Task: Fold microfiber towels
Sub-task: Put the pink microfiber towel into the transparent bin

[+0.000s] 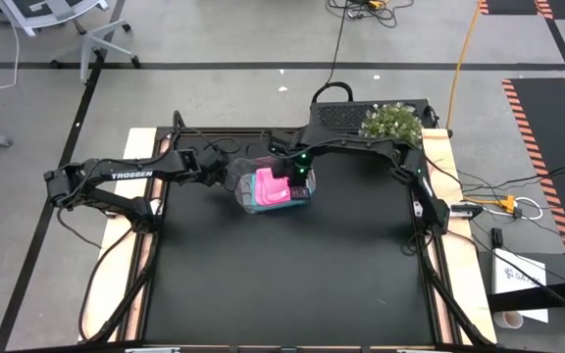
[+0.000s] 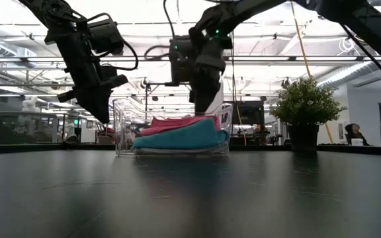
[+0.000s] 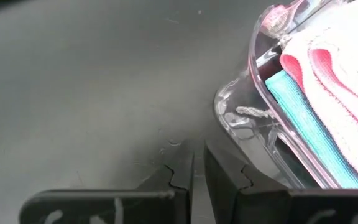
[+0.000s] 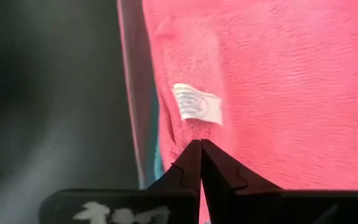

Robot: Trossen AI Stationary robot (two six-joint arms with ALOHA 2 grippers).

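A clear plastic tub (image 1: 243, 202) stands on the black table, left of its middle and toward the far side. A folded pink towel (image 1: 267, 186) lies on top inside it, with its white tag (image 4: 196, 102) showing, over a teal towel (image 2: 177, 139). My right gripper (image 2: 205, 110) hangs shut just above the pink towel, pointing steeply down, and touches nothing. My left gripper (image 3: 197, 165) is at the tub's left corner (image 3: 241, 118), outside the wall. Its fingers are nearly together, with nothing between them. My left gripper has one finger (image 3: 229, 177) right beside the tub's rounded corner, about halfway up the wall, slanting down from the table's left. I cannot tell whether it touches the tub.
A small potted plant (image 1: 392, 123) and a black box (image 1: 336, 116) stand at the table's far edge, right of the tub. The black mat (image 1: 282, 284) is bare on the near side of the tub.
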